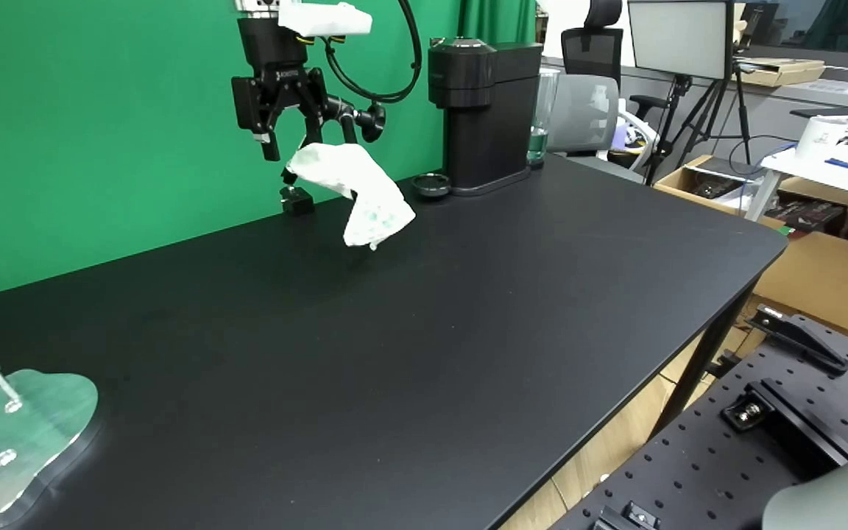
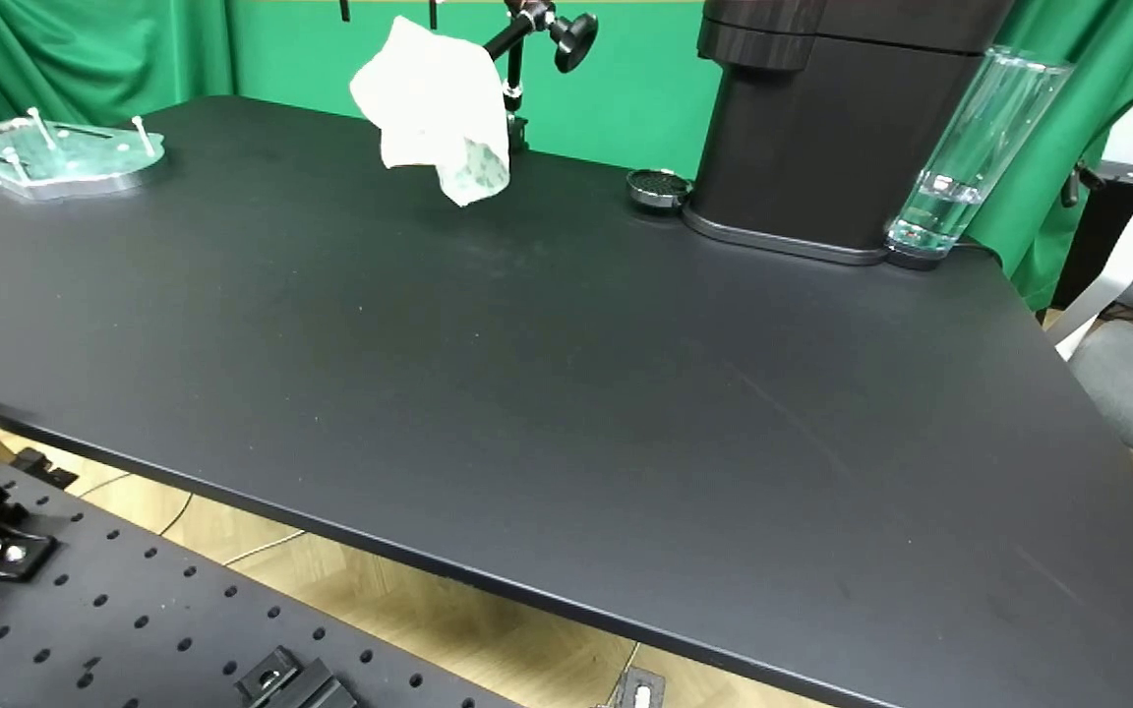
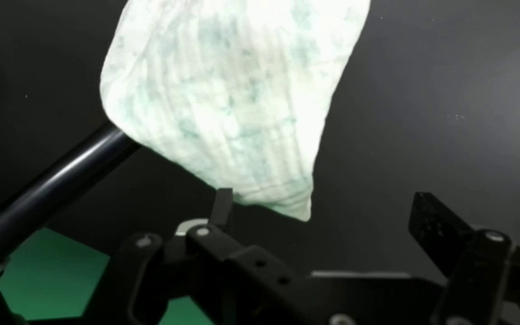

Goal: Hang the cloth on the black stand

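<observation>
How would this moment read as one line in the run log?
cloth: draped over black stand | claw: open, cloth contact unclear | hanging: appears complete

The cloth (image 3: 237, 104) is creased fabric; the stand (image 3: 57, 186) looks glossy, the table (image 2: 566, 393) matt.

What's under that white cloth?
In the wrist view, the black stand's rod runs in beneath the cloth, with the tabletop lower down. The stretch of rod that the cloth covers can't be seen.
</observation>
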Action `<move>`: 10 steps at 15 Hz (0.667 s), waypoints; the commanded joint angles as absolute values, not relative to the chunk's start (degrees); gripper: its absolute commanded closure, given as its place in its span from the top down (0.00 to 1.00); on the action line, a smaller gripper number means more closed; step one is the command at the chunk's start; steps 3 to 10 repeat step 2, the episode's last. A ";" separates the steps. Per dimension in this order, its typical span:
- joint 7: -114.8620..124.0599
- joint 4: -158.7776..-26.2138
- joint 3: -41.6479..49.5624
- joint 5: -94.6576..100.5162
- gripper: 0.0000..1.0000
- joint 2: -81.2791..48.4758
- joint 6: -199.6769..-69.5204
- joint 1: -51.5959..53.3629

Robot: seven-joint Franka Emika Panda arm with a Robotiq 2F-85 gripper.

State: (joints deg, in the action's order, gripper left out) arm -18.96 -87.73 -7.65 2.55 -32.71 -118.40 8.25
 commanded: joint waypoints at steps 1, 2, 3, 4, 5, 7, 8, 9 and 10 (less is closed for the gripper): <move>-18.72 -87.52 -8.09 2.87 1.00 -32.80 -118.20 7.81; -18.72 -87.51 -8.07 2.87 1.00 -32.80 -118.20 7.80; -18.72 -87.51 -8.07 2.87 1.00 -32.80 -118.20 7.80; -18.72 -87.51 -8.07 2.87 1.00 -32.80 -118.20 7.80; -18.72 -87.51 -8.07 2.87 1.00 -32.80 -118.20 7.80; -18.72 -87.51 -8.07 2.87 1.00 -32.80 -118.20 7.80; -18.72 -87.51 -8.07 2.87 1.00 -32.80 -118.20 7.80; -18.72 -87.51 -8.07 2.87 1.00 -32.80 -118.20 7.80; -18.72 -87.51 -8.07 2.87 1.00 -32.80 -118.20 7.80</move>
